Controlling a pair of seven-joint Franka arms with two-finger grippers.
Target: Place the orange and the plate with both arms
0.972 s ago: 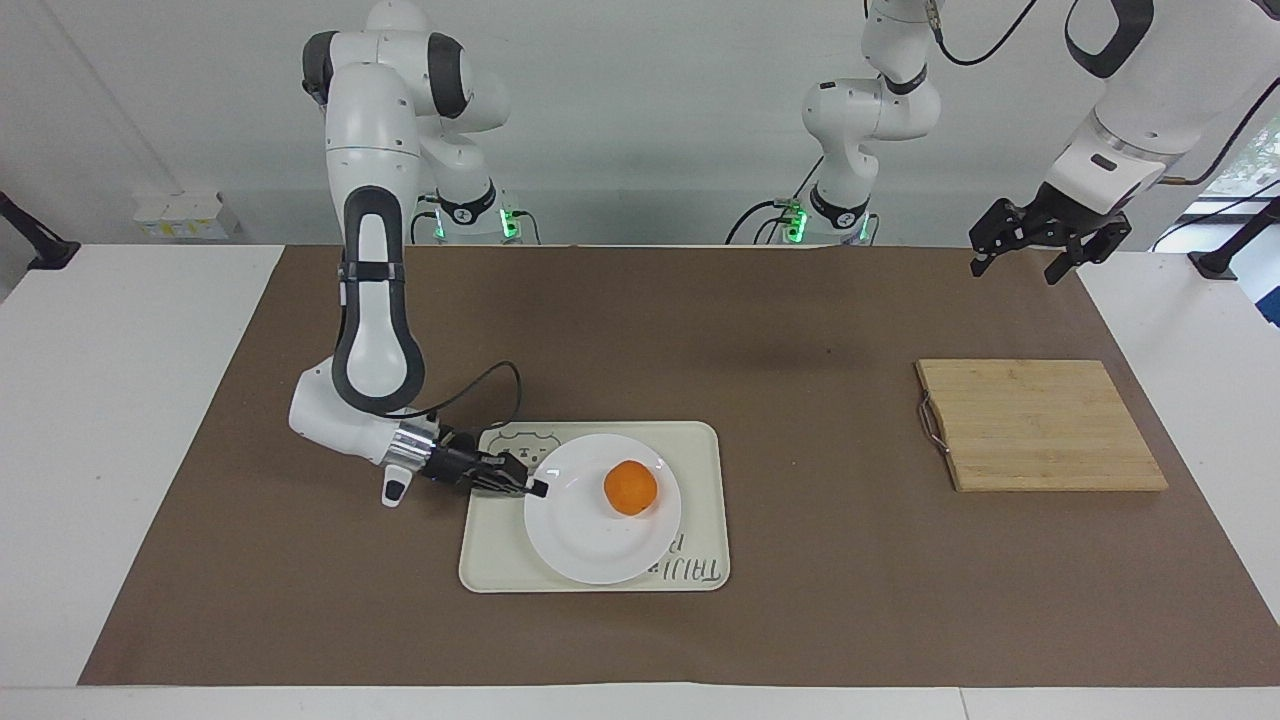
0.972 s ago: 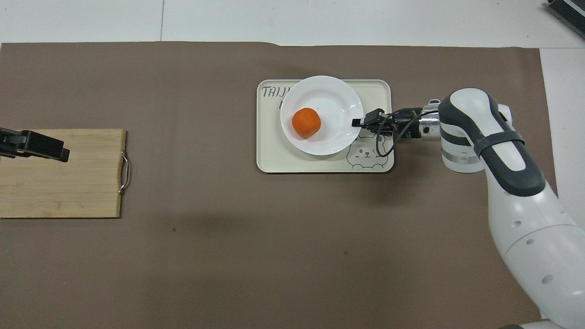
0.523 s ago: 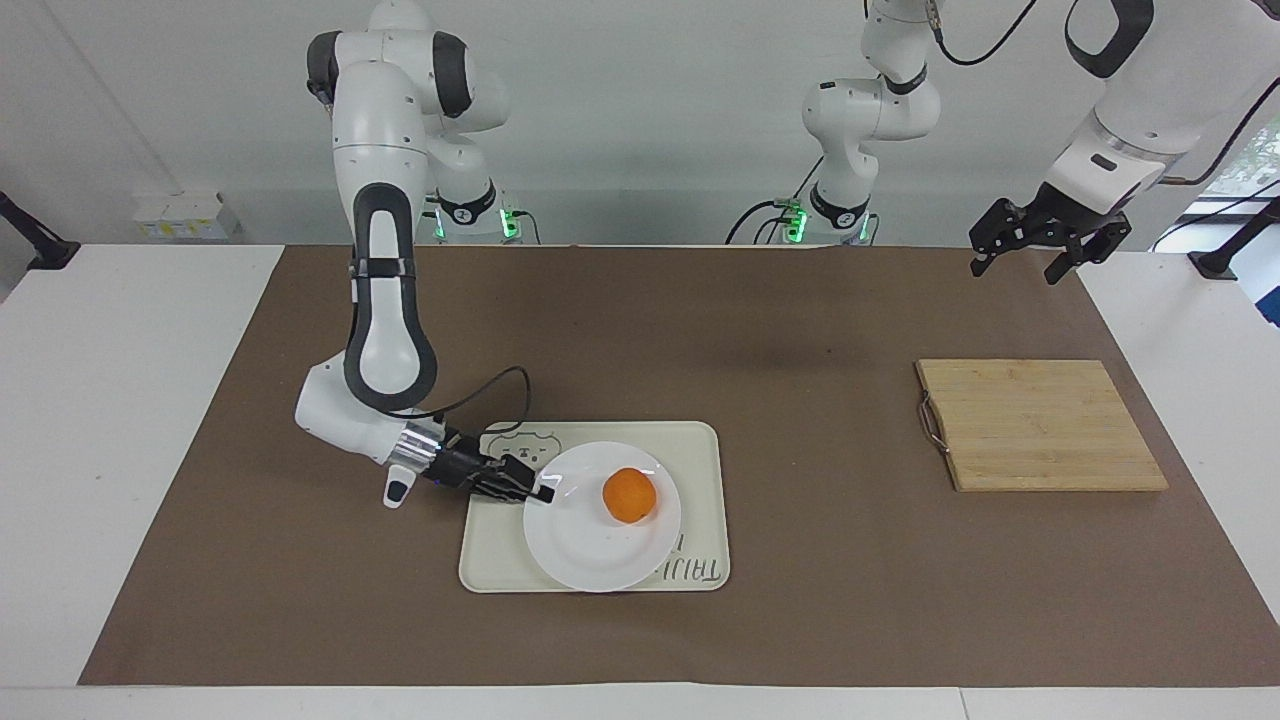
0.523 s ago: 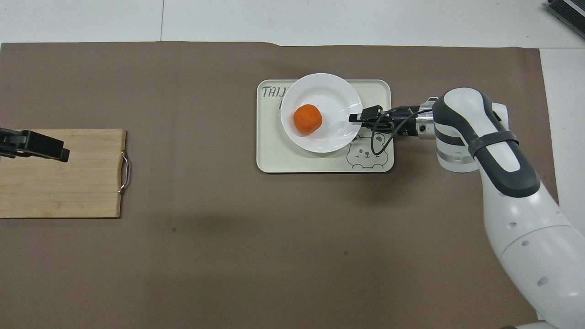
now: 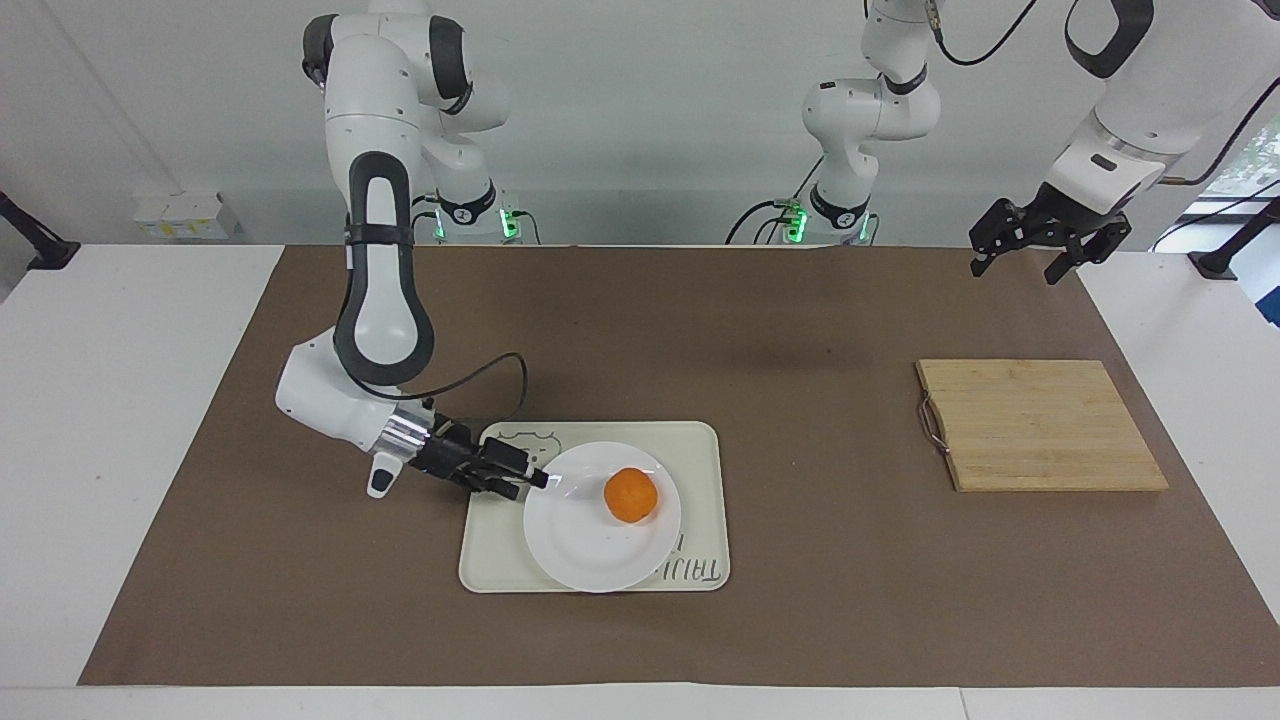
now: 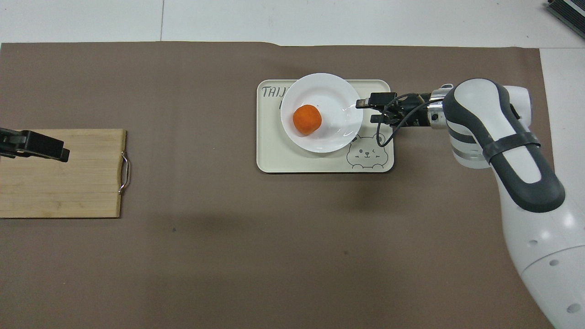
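plate (image 5: 590, 545): on the cream tray (image 5: 700, 450), overhanging the tray edge farther from the robots.
orange (image 5: 630, 495): loose on the plate, near its middle.
my right gripper (image 5: 528, 484): fingers apart at the plate rim nearest me, clamped on nothing.
my left gripper (image 5: 1030, 250): waiting, raised near the cutting board (image 5: 1040, 425), fingers apart.
handling: plate is stiff, glossy, probably slippery and breakable; pinch the wide rim, keep it level or the orange rolls.

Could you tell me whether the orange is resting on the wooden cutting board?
No, the orange sits on the white plate, which rests on the cream tray, well apart from the cutting board.
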